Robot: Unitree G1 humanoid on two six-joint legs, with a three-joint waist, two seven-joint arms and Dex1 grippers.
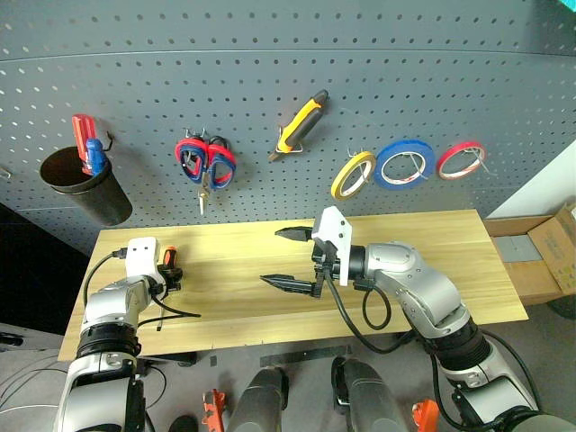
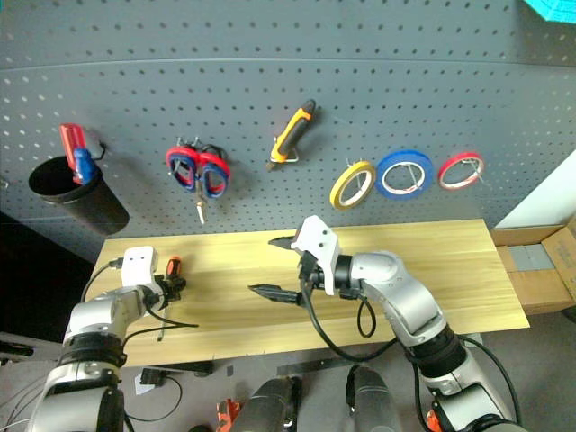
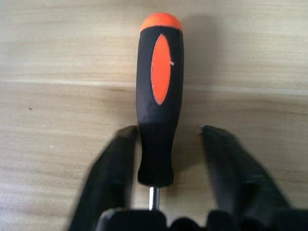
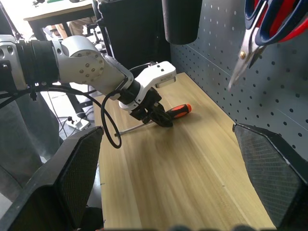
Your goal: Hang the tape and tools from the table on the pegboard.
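— Where's the screwdriver [image 3: 160, 96]?
— Lying near the table's [image 1: 414, 270] left end, handle between the left gripper's [image 3: 168, 159] fingers, which straddle it, one side not visibly touching.
— Right gripper [image 1: 292, 259]?
— Spread wide, empty, above mid-table.

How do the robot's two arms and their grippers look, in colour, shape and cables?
Both arms are rounded silver-grey shells with black joint rings. The left gripper and the right gripper each carry a white boxy block at the wrist and two black tapered fingers with a fine grid texture on the inner pads. Loose black cables loop beside each wrist.
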